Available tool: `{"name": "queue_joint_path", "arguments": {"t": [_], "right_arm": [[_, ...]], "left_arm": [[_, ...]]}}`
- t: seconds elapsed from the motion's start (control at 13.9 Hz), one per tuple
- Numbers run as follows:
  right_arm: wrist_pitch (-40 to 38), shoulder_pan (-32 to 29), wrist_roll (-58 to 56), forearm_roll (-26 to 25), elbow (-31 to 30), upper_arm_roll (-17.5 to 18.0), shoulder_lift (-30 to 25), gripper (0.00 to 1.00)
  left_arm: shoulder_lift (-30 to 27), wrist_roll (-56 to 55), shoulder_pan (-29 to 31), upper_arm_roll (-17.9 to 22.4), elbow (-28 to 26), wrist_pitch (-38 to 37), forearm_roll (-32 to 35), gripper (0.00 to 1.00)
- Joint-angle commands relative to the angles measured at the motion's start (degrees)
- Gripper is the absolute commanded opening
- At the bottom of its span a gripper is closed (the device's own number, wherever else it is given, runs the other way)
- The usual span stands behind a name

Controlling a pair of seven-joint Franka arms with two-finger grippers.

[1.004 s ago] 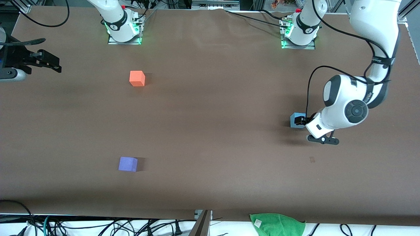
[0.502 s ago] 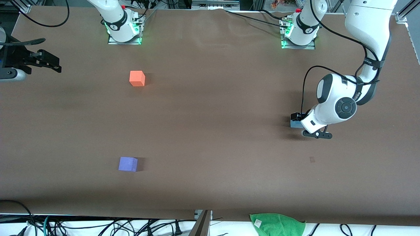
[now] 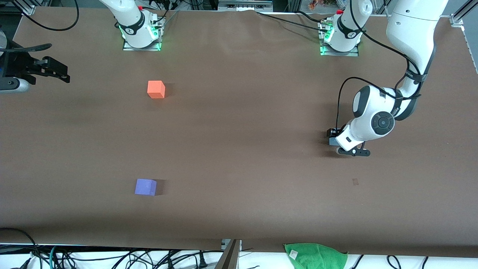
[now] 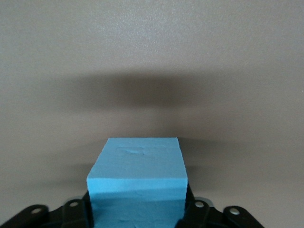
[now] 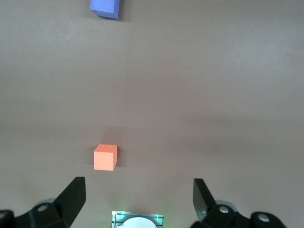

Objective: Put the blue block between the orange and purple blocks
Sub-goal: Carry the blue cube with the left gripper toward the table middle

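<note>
Your left tool (image 3: 333, 137) is down at the counter (image 3: 239, 149) toward the left arm's end, and the blue block (image 4: 137, 183) sits squarely between its fingers (image 4: 197, 213). From the left wrist view they flank both sides of the cube, but you can't tell whether they have clenched on it yet, so treat the grip as unconfirmed.

Your right tool (image 5: 137, 194) waits high at the right arm's end, fingers spread wide and holding nothing.

The risk from here: lift before the grip is firm and the cube could slip or tip. It looks like matte foam with faint dents on top, so it may squash or twist under pressure.

The orange block (image 3: 156, 89) and purple block (image 3: 145, 186) lie well apart, purple nearer the front camera. Both are plain matte cubes. It's a long carry, and a careless set-down could nudge either one.
</note>
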Motion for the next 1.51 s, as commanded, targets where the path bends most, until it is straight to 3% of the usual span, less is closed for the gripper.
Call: {"name": "queue_joint_path", "arguments": {"t": [0.0,0.14,0.36,0.5,0.86,1.22,1.36,1.43], "right_arm": [[0.0,-0.5,-0.8,0.6,0.4,0.2,-0.1,1.00],[0.0,-0.5,-0.8,0.6,0.4,0.2,-0.1,1.00],[0.0,-0.5,-0.8,1.0,0.4,0.2,-0.1,1.00],[0.0,-0.6,-0.8,1.0,0.4,0.2,-0.1,1.00],[0.1,-0.6,-0.8,2.0,0.4,0.1,0.0,1.00],[0.4,-0.6,-0.8,2.2,0.4,0.2,0.1,1.00],[0.5,-0.5,-0.8,2.8,0.4,0.2,0.8,1.00],[0.6,-0.5,-0.9,2.7,0.5,0.3,1.2,1.00]], "left_arm": [[-0.9,-1.3,-0.1,-0.6,0.5,-0.2,0.8,0.22],[-2.3,-1.3,-0.2,-1.6,4.3,-3.6,1.0,0.20],[-0.6,-3.0,-3.0,-6.7,22.0,-23.0,0.7,0.15],[-0.2,-10.4,-8.5,-6.9,27.4,-27.4,0.5,0.15],[8.1,-31.1,-25.7,-6.9,31.8,-23.5,0.5,0.15],[15.0,-34.6,-30.5,-6.8,32.2,-10.7,0.6,0.17],[17.0,-37.1,-30.9,-6.6,32.3,-7.3,1.3,0.24],[17.7,-37.1,-30.8,-6.6,32.2,-6.3,1.3,0.36]]}}
